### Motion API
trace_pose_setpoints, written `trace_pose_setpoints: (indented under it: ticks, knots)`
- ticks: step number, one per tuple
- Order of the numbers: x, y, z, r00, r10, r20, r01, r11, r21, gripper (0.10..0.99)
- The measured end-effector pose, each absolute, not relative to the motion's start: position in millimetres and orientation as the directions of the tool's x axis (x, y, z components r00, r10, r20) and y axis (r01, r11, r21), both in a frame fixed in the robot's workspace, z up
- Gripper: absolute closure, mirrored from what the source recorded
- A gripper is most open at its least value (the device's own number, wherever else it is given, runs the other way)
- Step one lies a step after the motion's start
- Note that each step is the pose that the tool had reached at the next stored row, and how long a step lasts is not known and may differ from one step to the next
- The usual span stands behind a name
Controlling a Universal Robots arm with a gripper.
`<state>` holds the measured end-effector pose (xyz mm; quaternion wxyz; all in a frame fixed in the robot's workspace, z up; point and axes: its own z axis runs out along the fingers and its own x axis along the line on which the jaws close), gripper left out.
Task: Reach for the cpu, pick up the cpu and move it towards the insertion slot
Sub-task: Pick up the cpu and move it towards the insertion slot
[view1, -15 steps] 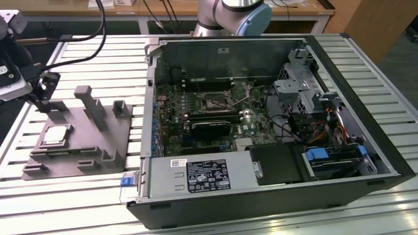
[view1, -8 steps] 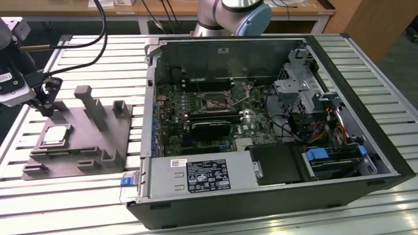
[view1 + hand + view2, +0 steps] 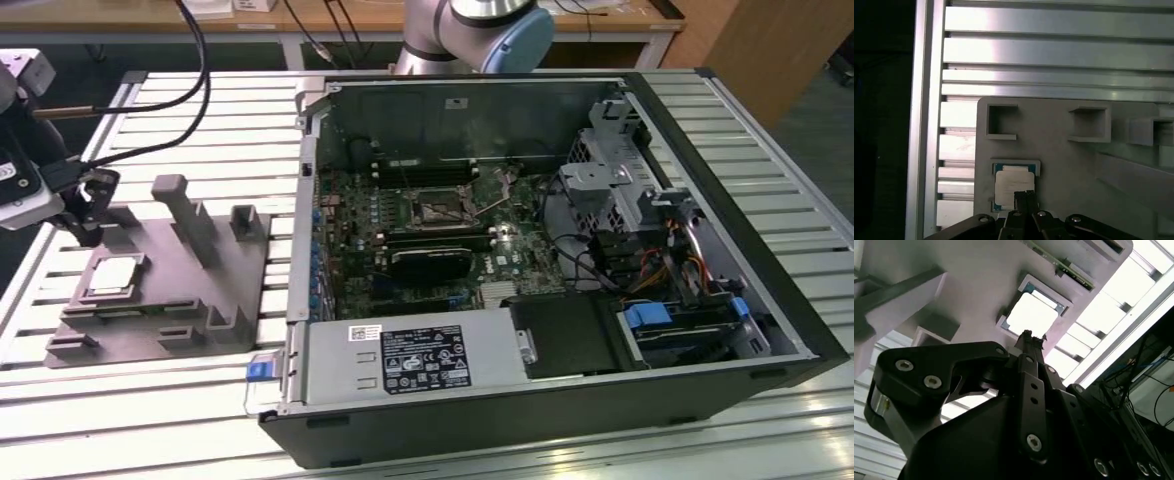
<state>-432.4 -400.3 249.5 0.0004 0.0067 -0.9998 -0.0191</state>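
since the cpu (image 3: pixel 115 275) lies flat in its recess on the grey fixture (image 3: pixel 174 295), the work looks to be at the reaching stage: nothing is lifted yet, and the grasp and the whole carry are left to do. at the exterior view's left, the claw (image 3: pixel 86 232) hangs close by the chip, tips pressed together and pinching nothing. in the first wrist view the claw (image 3: pixel 1024 196) tip sits over one edge of the cpu (image 3: pixel 1010 181), and i cannot tell whether it touches.

the chip lies with its silvery top up and its sides roughly in line with the fixture's edges. being square, it has no long axis to speak of.

further right on the slatted desk (image 3: pixel 200 120) stands the open computer case (image 3: pixel 534 425). the insertion slot (image 3: pixel 438 208) lies inside it, well apart from the chip.
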Motion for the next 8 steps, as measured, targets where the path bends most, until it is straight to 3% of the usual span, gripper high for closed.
trace_pose_setpoints:
  ticks: [8]
  knots:
    - [-434.1, -402.1, 236.2, -0.999, 0.037, 0.001, 0.037, 0.999, 0.038, 0.98]
